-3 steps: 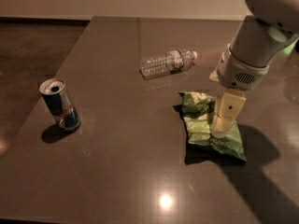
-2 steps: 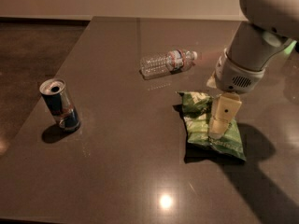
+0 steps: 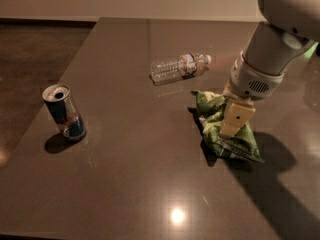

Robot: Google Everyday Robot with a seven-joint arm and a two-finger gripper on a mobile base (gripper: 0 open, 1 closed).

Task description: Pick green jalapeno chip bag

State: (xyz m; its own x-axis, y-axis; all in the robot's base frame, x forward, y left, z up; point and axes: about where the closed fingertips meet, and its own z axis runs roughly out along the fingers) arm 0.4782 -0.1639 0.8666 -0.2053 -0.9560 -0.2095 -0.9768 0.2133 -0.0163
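Green bag (image 3: 212,115) lies crumpled on the dark counter (image 3: 125,174), toward the right edge, near bottle (image 3: 179,67). Gripper (image 3: 232,128) sits on bag's middle; jaws are closing on it. Can (image 3: 64,112) stands near left edge.

Dark table (image 3: 125,184), green chip bag (image 3: 212,115), water bottle (image 3: 179,67) (on its side), upright can (image 3: 64,113), pincer (image 3: 233,125) at bag.

The gripper (image 3: 230,130), at the green jalapeno chip bag (image 3: 236,147), edged left.
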